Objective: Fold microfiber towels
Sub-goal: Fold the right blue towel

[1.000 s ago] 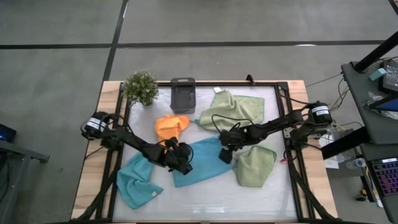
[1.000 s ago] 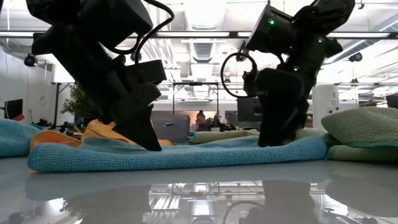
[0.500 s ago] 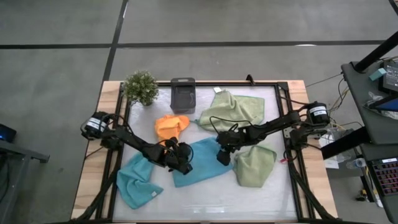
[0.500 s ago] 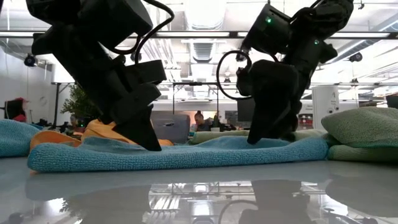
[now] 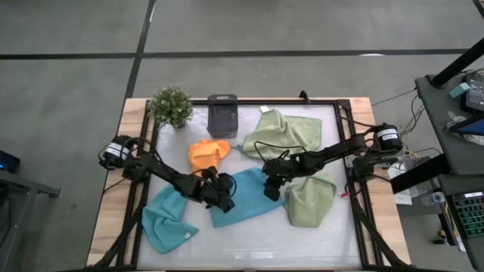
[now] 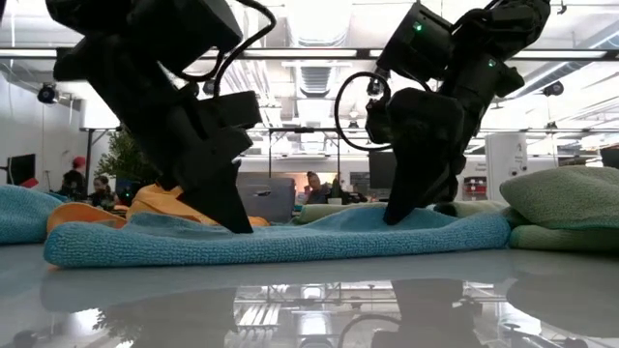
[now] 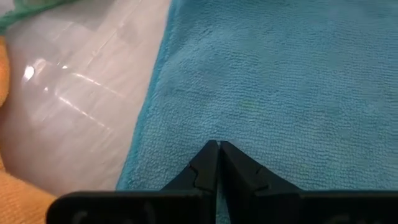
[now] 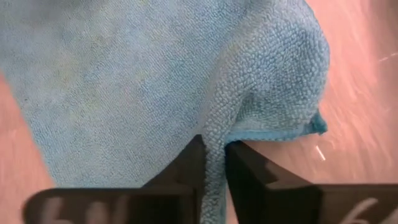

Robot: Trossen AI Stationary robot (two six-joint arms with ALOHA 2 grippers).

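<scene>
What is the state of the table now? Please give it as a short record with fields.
towel in work: middle blue towel
left gripper: jaws shut, tips on the middle blue towel
right gripper: jaws shut on a pinched fold of the same towel
other towels: orange towel, second blue towel, two green towels
other items: potted plant, dark grey box

Four cameras, one shared cloth

The high view looks straight down on the whole table [image 5: 344, 227]; the low view sits at tabletop height, facing level into the room. Each wrist view looks very close past its own fingers. All four share the middle blue towel [image 5: 246, 195] [image 6: 290, 237] [image 7: 280, 87] [image 8: 143, 81].
</scene>
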